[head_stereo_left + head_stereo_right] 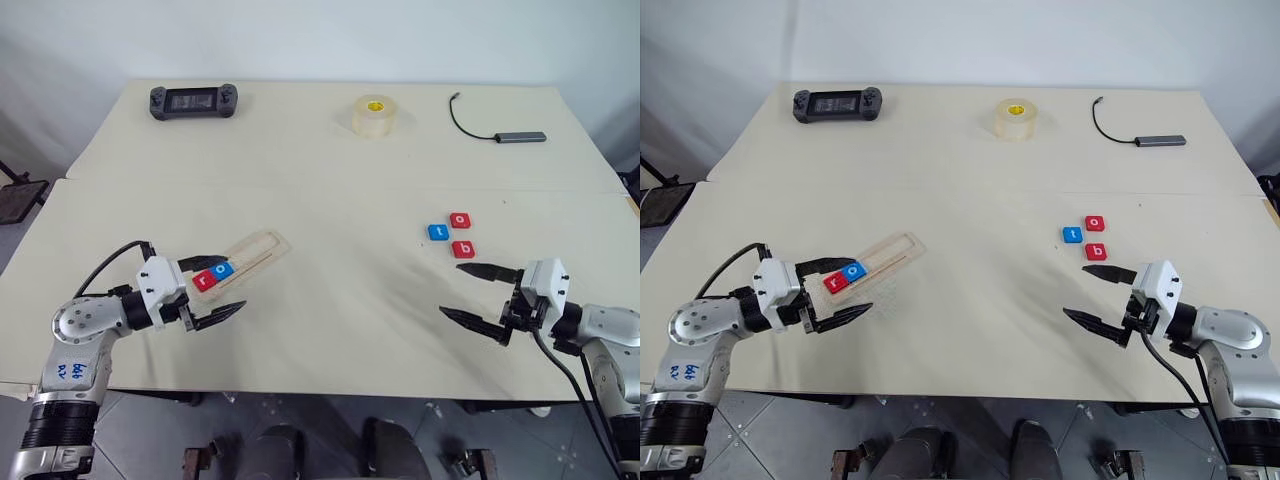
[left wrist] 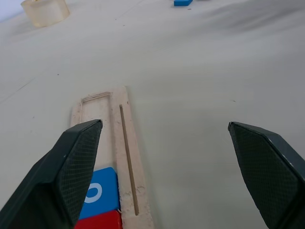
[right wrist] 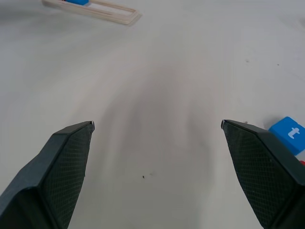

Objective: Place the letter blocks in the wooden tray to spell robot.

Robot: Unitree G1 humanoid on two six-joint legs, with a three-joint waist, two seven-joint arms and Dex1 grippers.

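The right gripper has its two black fingers spread wide apart over the bare table. A blue block with a white t lies beside one finger. Far off sits the wooden tray, maybe holding a blue block.

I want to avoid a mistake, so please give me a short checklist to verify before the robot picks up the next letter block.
1. Red r and blue o sit in the wooden tray: ok.
2. Next letter, red b, lies free on the table: ok.
3. Right gripper open and empty: ok.
4. Left gripper open, holding nothing: ok.
5. Blue t and red o lie close to b, so a crowded grasp: not ok.
6. Free tray space beyond the blue o: ok.
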